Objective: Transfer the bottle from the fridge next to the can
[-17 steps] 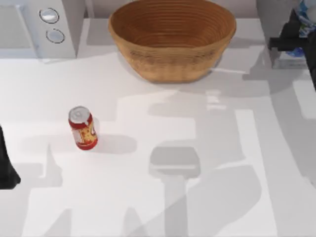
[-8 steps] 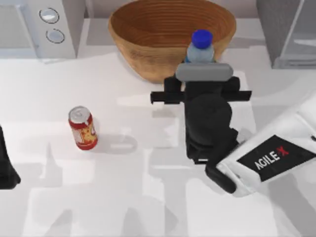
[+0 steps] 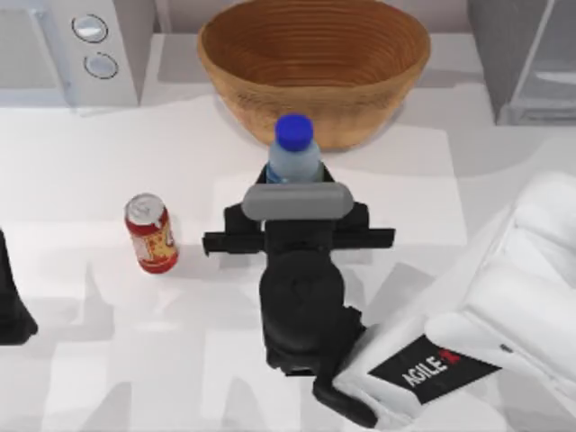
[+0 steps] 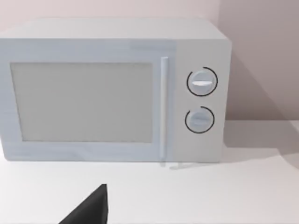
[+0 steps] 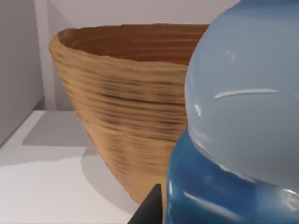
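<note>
White bench [image 3: 504, 171] runs under everything in the top view, with a woven basket [image 3: 313, 67] at twelve o'clock, a microwave [image 3: 67, 49] at ten o'clock and the fridge [image 3: 522, 58] at two o'clock. Half a second ago our right gripper [image 3: 292, 180] carried the bottle [image 3: 293, 153] in front of the basket's right side; now it has swung toward between seven and eight o'clock and sits near the middle, clenched on the bottle, cap upright. The can [image 3: 150, 234] stands at nine o'clock from it, clearly apart. We judge the bottle is out of the fridge and the carry is over halfway, with lowering beside the can left. Our left gripper [image 3: 11, 301] stays parked at the left edge.

From the left wrist we face the microwave [image 4: 112, 88]; a dark gripper tip [image 4: 91, 210] pokes in, and we cannot tell how its fingers stand.

From the right wrist, the bottle [image 5: 238, 140] looms close with the basket [image 5: 126, 107] behind it.
</note>
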